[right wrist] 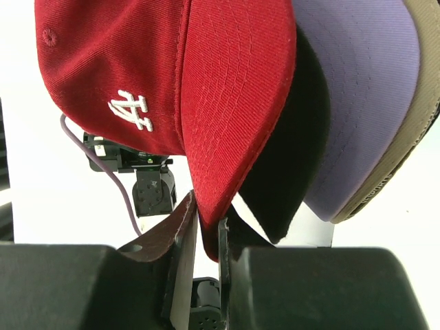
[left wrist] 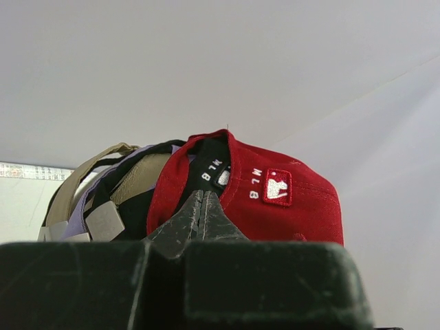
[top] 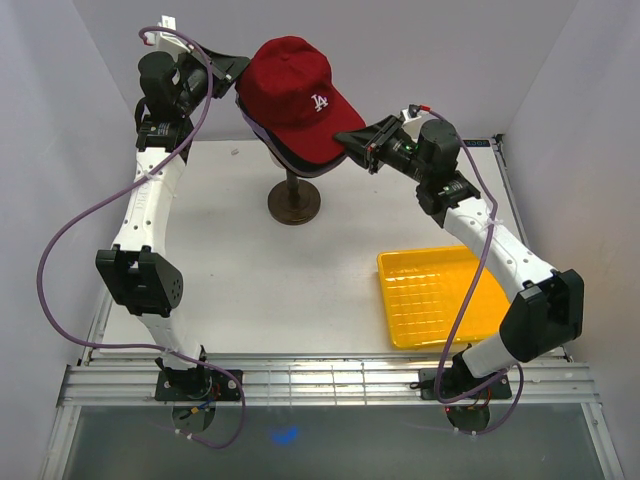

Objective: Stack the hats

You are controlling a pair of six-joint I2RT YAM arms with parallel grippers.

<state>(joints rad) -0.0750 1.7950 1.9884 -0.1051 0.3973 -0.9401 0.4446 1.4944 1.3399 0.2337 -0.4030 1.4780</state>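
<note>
The red LA cap (top: 290,95) sits on top of the stacked caps on the stand. In the right wrist view its brim (right wrist: 234,103) lies over the black brim (right wrist: 289,172), the lavender brim (right wrist: 364,103) and the tan brim (right wrist: 419,124). My right gripper (top: 350,138) is shut on the tip of the red brim (right wrist: 207,220). My left gripper (top: 238,72) is shut, its tips (left wrist: 201,194) at the rear opening of the red cap (left wrist: 289,213), beside the red strap (left wrist: 89,172). I cannot tell if it pinches fabric. The mannequin head is hidden under the caps.
The dark wooden stand (top: 293,200) rises from the back middle of the table. A yellow grid-bottomed tray (top: 440,295) lies at the front right, under my right arm. White walls close in the back and both sides.
</note>
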